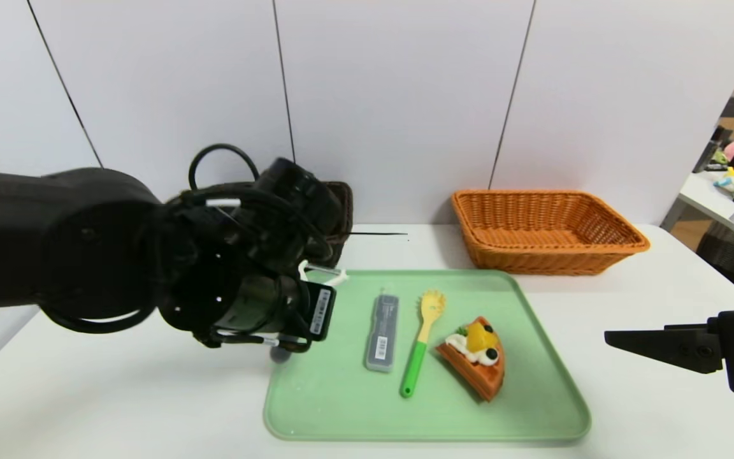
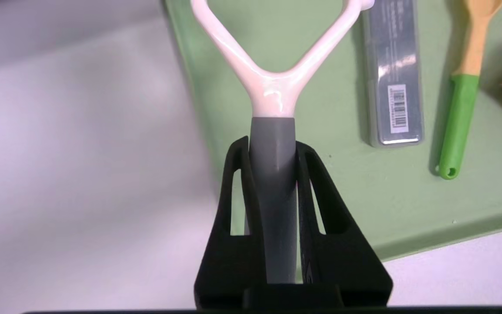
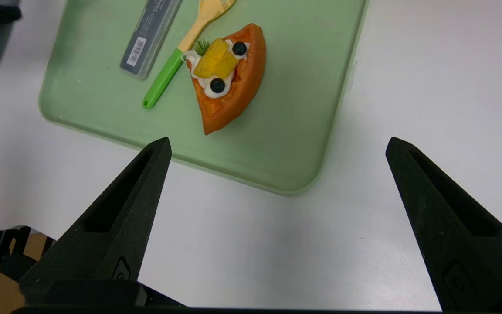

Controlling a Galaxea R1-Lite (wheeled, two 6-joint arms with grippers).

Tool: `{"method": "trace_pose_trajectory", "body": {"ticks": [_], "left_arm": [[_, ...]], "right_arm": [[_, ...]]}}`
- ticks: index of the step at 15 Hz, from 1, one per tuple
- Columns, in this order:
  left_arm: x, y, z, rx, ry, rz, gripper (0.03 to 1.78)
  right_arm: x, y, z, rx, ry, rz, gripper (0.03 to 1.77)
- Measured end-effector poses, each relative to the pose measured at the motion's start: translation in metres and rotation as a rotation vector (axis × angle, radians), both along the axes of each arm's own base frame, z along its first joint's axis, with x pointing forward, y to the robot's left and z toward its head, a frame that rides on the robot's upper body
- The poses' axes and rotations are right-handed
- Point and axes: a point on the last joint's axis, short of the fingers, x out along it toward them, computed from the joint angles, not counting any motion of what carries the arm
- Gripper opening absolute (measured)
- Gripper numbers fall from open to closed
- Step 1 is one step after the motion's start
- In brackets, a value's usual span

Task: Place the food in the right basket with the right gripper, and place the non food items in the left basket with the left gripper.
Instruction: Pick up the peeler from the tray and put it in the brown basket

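One green tray [image 1: 462, 421] sits on the bench [image 1: 150, 395] with a waffle [image 1: 474, 358] near its right edge, the left end effector [image 2: 273, 161] pinches a peeler's grey handle [image 2: 273, 192], and the right end effector [image 3: 279, 144] is spread wide by the tray's near right corner.

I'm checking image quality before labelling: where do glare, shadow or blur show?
Left wrist view: bright glints on the plastic case and the peeler's white fork; soft shadow beside the green-handled utensil. Right wrist view: pale sheen on the tabletop, soft shadow beside the waffle. Head view: left arm looks smeared.
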Motion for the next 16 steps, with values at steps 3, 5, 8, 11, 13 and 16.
{"method": "trace_pose_trajectory", "body": {"ticks": [3, 5, 8, 11, 13, 16], "left_arm": [[0.009, 0.022, 0.033, 0.051, -0.119, -0.060, 0.25], [0.016, 0.031, 0.052, 0.062, -0.156, -0.074, 0.25], [0.034, 0.044, 0.073, 0.075, -0.173, -0.116, 0.25], [0.059, 0.059, 0.074, 0.125, -0.196, -0.218, 0.25], [0.079, 0.072, 0.068, 0.162, -0.226, -0.281, 0.25], [0.107, 0.088, 0.060, 0.230, -0.297, -0.340, 0.25]], "right_arm": [[-0.001, 0.000, -0.001, -0.001, 0.000, -0.001, 1.70], [-0.002, -0.001, -0.001, -0.001, 0.001, -0.001, 1.70], [-0.003, -0.001, -0.002, -0.002, 0.004, -0.001, 1.70], [-0.003, -0.001, -0.003, -0.003, 0.007, -0.004, 1.70], [-0.003, -0.002, -0.003, -0.003, 0.007, -0.009, 1.70], [-0.002, -0.003, -0.003, -0.002, 0.009, -0.020, 1.70]]}}
